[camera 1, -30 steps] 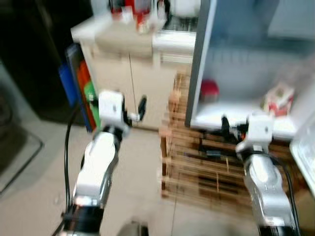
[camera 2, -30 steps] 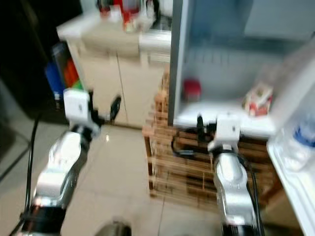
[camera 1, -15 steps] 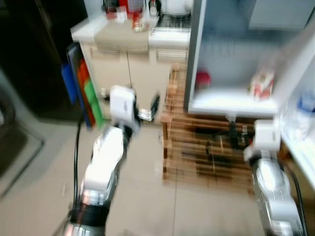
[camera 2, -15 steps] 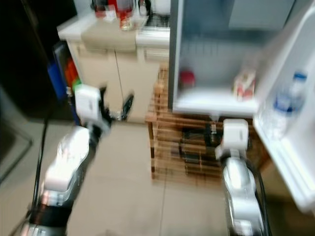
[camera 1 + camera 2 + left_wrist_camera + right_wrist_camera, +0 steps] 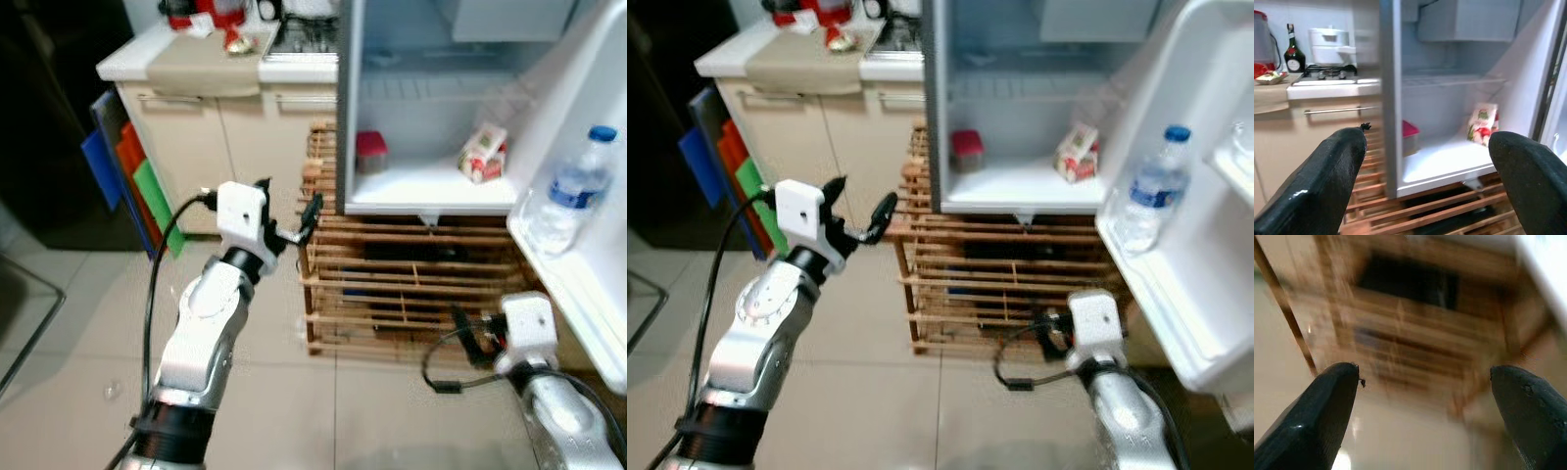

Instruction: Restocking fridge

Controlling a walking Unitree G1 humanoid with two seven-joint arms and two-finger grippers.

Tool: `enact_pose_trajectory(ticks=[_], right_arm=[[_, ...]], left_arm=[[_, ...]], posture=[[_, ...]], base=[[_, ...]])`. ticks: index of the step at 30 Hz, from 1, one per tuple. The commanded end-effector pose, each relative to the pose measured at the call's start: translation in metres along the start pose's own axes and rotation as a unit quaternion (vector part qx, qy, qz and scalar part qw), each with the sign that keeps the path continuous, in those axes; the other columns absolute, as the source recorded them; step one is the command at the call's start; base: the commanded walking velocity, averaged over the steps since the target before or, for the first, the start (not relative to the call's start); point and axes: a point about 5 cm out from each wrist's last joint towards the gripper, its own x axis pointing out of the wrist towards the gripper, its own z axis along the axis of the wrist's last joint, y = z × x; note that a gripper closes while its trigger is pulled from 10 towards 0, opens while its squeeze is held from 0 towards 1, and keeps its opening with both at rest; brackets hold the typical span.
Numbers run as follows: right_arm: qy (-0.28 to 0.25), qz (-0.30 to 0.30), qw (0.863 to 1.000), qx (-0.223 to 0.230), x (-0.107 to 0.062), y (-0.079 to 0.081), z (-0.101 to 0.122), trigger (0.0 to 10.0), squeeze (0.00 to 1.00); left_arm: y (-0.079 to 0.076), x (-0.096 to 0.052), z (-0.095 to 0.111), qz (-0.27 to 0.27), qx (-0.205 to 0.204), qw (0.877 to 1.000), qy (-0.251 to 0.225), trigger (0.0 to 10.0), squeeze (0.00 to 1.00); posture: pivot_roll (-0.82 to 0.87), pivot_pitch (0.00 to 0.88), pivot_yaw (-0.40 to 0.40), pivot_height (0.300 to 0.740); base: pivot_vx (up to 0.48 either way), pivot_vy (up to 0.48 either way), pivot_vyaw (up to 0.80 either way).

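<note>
the fridge (image 5: 431,108) stands open on a wooden crate (image 5: 392,284), carton (image 5: 482,152) on its shelf, bottle (image 5: 573,186) in the door. the right gripper (image 5: 475,338) has dropped low; both it and the left gripper (image 5: 287,211) are wide and empty, so nothing restocked yet.

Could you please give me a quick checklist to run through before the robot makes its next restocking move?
1. Fridge door open: ok.
2. Free space on the fridge shelf between the red container and the carton: ok.
3. Left gripper open and holding nothing: ok.
4. Right gripper open, low by the wooden crate, holding nothing: ok.
5. An item in hand to restock: not ok.
6. Water bottle upright in the door rack: ok.
</note>
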Motion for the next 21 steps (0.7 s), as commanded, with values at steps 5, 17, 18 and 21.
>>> enact_pose_trajectory(ticks=[5,17,18,21], right_arm=[[0.172,0.089,0.981,-0.020,-0.018,-0.006,-0.063,10.0,0.00],[0.386,-0.048,0.920,-0.053,-0.061,-0.079,-0.125,10.0,0.00],[0.400,-0.064,0.913,-0.057,-0.067,-0.086,-0.127,10.0,0.00],[0.416,-0.093,0.902,-0.063,-0.073,-0.098,-0.129,10.0,0.00]], left_arm=[[0.010,0.000,0.010,0.028,-0.016,0.999,-0.033,10.0,0.00],[0.026,-0.003,-0.018,0.057,-0.051,0.996,0.038,10.0,0.00],[0.030,-0.002,-0.028,0.070,-0.056,0.993,0.078,10.0,0.00],[0.035,-0.001,-0.049,0.091,-0.063,0.976,0.185,10.0,0.00]], posture=[[-0.13,0.000,0.039,0.740],[-0.14,0.000,0.042,0.740],[-0.15,0.000,0.044,0.740],[-0.15,0.000,0.048,0.740]], base=[[0.000,-0.085,0.00],[0.000,0.000,0.00],[0.000,0.000,0.00],[0.000,0.000,0.00]])
